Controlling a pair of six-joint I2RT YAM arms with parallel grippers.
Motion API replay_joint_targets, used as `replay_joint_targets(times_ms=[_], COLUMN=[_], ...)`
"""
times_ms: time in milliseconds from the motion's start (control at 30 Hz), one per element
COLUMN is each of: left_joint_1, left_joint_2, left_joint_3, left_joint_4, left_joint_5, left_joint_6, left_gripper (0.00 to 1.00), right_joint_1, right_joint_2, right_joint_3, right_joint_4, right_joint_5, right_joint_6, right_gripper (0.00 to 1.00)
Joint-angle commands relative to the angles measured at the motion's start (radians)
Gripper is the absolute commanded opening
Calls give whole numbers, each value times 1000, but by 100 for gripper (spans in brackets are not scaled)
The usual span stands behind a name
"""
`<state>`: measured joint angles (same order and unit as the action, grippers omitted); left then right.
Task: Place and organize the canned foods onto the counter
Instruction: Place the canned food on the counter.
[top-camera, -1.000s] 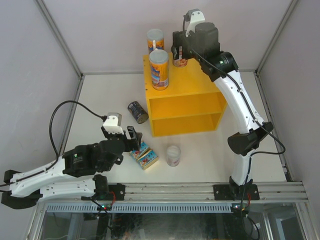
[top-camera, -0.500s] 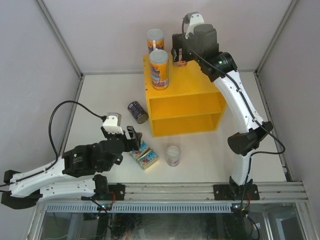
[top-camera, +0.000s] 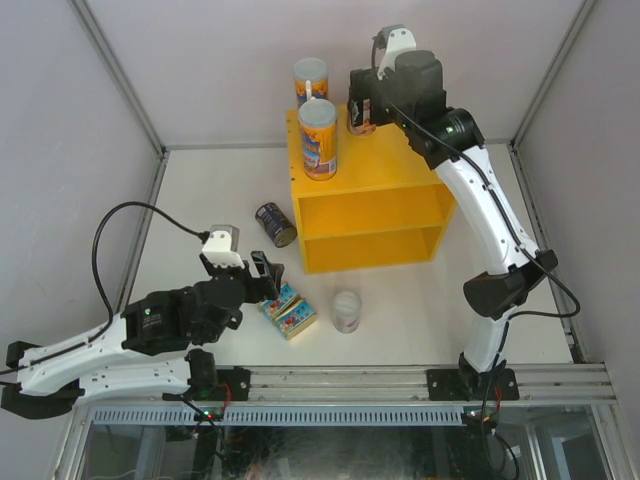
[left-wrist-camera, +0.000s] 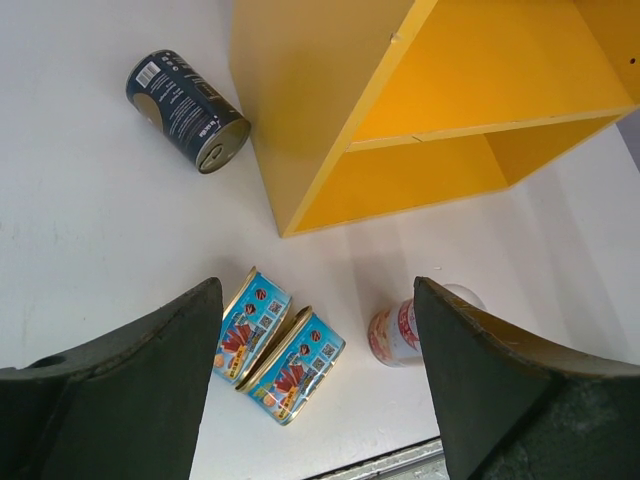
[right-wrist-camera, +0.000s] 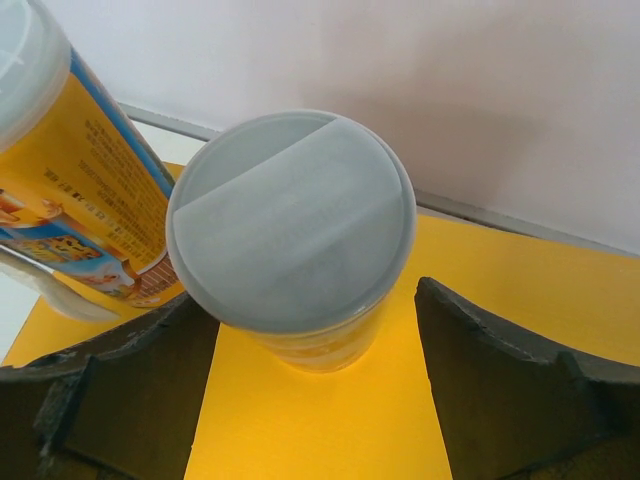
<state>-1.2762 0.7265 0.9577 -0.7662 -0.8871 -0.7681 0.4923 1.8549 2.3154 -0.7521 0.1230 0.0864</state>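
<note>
- Canned foods on the counter (top-camera: 380, 170) top: rear tall tube (top-camera: 311, 78), front tall tube (top-camera: 318, 140), short tube (right-wrist-camera: 290, 235).
- Your right gripper (right-wrist-camera: 310, 300) straddles that short tube with its fingers spread, not clamped.
- Your left gripper (left-wrist-camera: 317, 288) hangs wide open and empty above the blue tins (left-wrist-camera: 280, 355). The dark can (left-wrist-camera: 185, 95) lies nearby on the table (top-camera: 200, 200).

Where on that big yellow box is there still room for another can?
The yellow box's top is bare at its front middle and right, and both open compartments look empty. Its left half is crowded: two tall orange-blue tubes and a shorter white-lidded can stand there.
</note>
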Motion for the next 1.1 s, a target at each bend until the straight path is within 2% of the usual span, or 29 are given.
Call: replay_joint_targets(times_ms=[0,433,633,800,933,1067], left_joint_1=[-4,-4,-5,-4,-3,-5], left_joint_2=[4,-44,-42,-39,-36,-29], left_joint_3=[-2,-38,-51,-72,-85,-108], left_joint_4=[42,28,27,34,33,25], left_joint_5=[-10,-28,-27,-33,-29,-26], left_joint_6=[-17,-75,-94,-116,-138,-176], left_gripper=[81,82,82,82,83,83], right_joint_1=[0,35,83,156,191,303], right_joint_2=[-76,-173,-262,-446,-591,-720], right_joint_3=[4,-56,-144,-392,-546,-689], right_joint_4=[44,25,41,117,121,102], right_joint_5=[16,45,83,171,175,231], right_joint_6=[13,0,-13,-22,36,71], right_gripper=[77,78,77,77,76,75])
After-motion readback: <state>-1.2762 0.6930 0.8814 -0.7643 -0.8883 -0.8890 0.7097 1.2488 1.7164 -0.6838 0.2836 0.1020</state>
